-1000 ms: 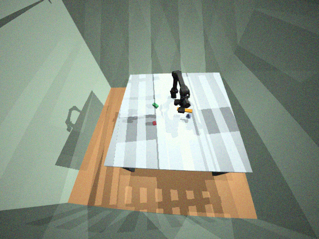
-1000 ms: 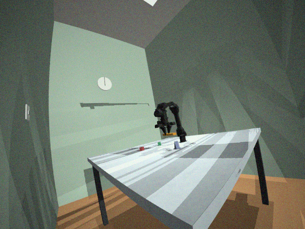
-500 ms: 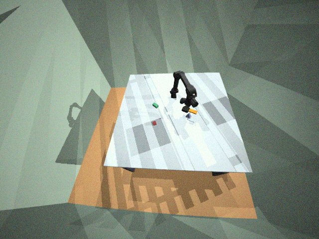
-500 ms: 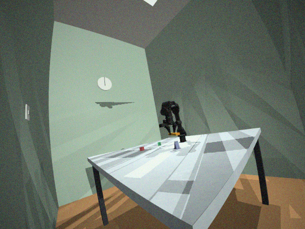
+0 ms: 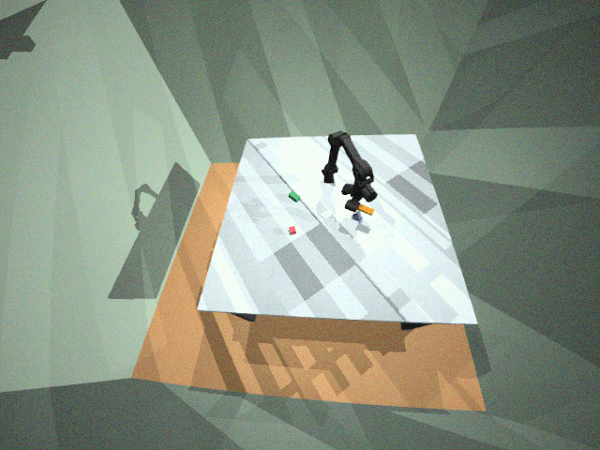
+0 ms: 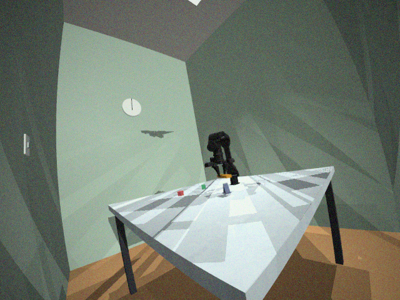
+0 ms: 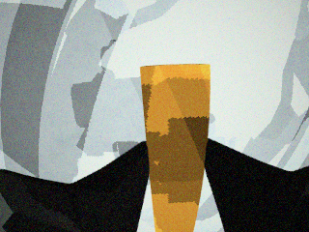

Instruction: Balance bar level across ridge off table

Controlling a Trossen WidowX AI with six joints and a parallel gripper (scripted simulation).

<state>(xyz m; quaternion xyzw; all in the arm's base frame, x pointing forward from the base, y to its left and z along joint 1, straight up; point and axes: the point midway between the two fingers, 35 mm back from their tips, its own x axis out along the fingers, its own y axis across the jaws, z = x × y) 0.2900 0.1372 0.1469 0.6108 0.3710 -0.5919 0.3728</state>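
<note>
The orange bar [image 5: 366, 209] [image 6: 225, 175] [image 7: 179, 101] is held in the air, looking about level in the exterior view. My gripper [image 5: 356, 207] [image 6: 222, 174] [image 7: 176, 147] is shut on it, one black finger on each side in the wrist view. The small blue-purple ridge [image 5: 357, 217] [image 6: 225, 188] stands on the table [image 5: 291, 291] [image 6: 249, 252]. In the exterior view the bar is above the ridge with a visible gap, not touching it. The ridge cannot be made out in the wrist view.
A green block [image 5: 293, 196] [image 6: 203, 186] and a smaller red cube [image 5: 292, 230] [image 6: 180, 192] lie on the table, left of the ridge in the top and exterior views. The arm's base stands on the table behind the ridge. Patchy shadows cross the table.
</note>
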